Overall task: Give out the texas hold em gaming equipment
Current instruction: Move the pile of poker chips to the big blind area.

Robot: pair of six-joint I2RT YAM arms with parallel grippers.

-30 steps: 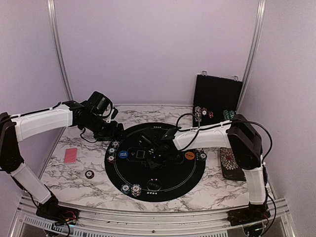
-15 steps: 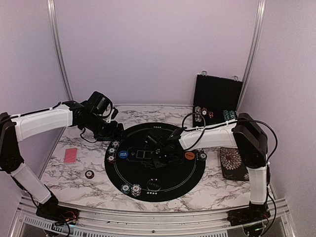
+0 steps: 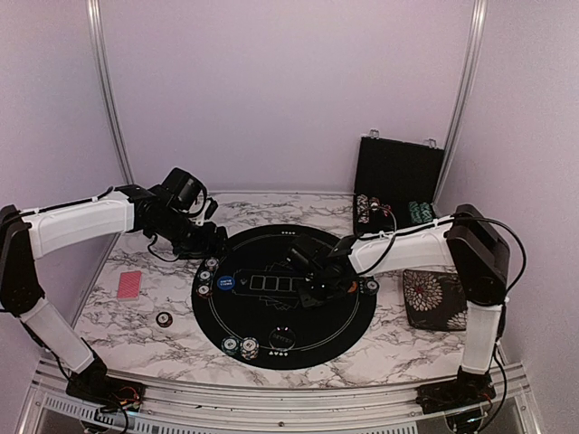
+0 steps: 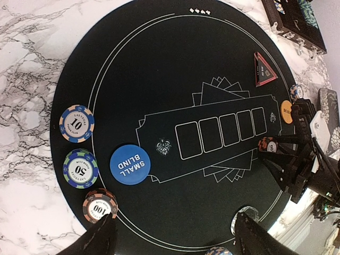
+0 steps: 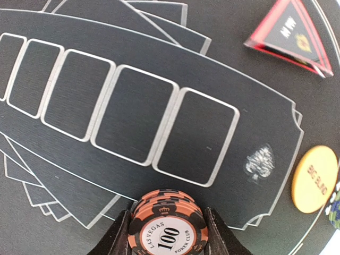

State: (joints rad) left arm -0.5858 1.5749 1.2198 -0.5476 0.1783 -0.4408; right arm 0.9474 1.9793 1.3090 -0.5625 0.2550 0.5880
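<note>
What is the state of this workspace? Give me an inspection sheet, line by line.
Surface: marble table under a round black mat.
Job's things: blue 10 chips, green 50 chips, Small Blind button and Big Blind button on the mat; red card on the table's left.
Clutter: open chip case at back right; floral pad at right.
Grippers: left gripper open, empty; right gripper fingers shut on 100-chip stack.
Cables: black cable loops along the right arm.
Surroundings: lilac wall, metal post.
</note>
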